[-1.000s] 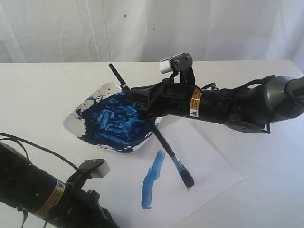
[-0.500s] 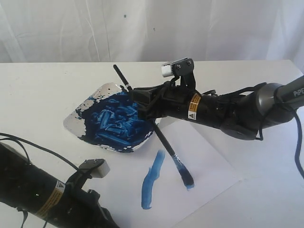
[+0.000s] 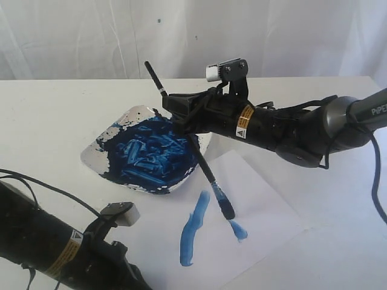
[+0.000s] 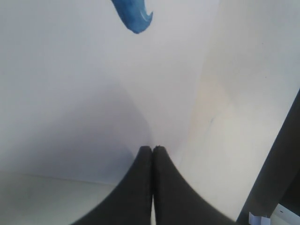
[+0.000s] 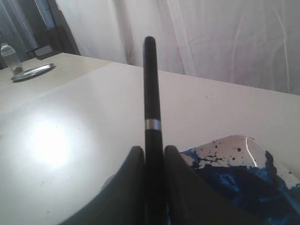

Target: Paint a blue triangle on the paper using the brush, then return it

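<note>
Now, R gripper (image 3: pixel 179 116) jaws clenched on the brush (image 3: pixel 208 175) mid-handle; brush tilted, tip down at the paper (image 3: pixel 272 199) by a small blue dab (image 3: pixel 239 230); one blue stroke (image 3: pixel 193 229) just beside; L gripper (image 4: pixel 153 149) jaws pressed together, empty, above the paper; paint dish (image 3: pixel 91 154) near, on the bench (image 3: pixel 48 109).

Black-handled brush (image 3: pixel 201 162) stands steeply tilted over the paper (image 3: pixel 266 205), clamped mid-handle between the closed jaws of the right gripper (image 5: pixel 153 161). Its plain end points up and away, and a thin silver band rings the handle above the grip. The blue-stained tip is down at the sheet. The white paper lies flat. The blue triangle (image 3: pixel 193 229) is not a closed outline: one long, uneven slanting stroke and a short smear just beside the brush tip.
</note>
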Controlling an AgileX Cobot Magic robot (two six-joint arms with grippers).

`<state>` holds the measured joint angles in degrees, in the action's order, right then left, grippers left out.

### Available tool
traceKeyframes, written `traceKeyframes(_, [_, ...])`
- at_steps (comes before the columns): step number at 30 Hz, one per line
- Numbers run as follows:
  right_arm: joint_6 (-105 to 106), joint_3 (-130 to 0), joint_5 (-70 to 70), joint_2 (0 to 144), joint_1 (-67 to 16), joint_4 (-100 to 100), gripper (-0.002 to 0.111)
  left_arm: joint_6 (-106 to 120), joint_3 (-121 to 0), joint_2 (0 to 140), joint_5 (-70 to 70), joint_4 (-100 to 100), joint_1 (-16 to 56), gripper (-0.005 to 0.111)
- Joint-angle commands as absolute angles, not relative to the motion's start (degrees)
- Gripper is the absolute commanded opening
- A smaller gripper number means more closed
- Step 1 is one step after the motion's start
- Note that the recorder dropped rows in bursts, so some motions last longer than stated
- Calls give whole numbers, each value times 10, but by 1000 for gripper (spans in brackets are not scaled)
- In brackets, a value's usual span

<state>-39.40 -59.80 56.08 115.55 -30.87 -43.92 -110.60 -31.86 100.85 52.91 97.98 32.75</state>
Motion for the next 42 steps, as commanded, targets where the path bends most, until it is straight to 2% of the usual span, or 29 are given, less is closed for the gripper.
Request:
traceKeyframes(1, [-391,-602,567,1155,-303,-433,0,-1104,-315,1007,518,991,327,0])
traceKeyframes(30, [-387,-746,590,1244,-321,-389,0,-1104,-315,1007,518,991,327,0])
traceKeyframes(42, [-616,-746,517,1159,-321,-695,0,-1104,-315,1007,518,991,327,0])
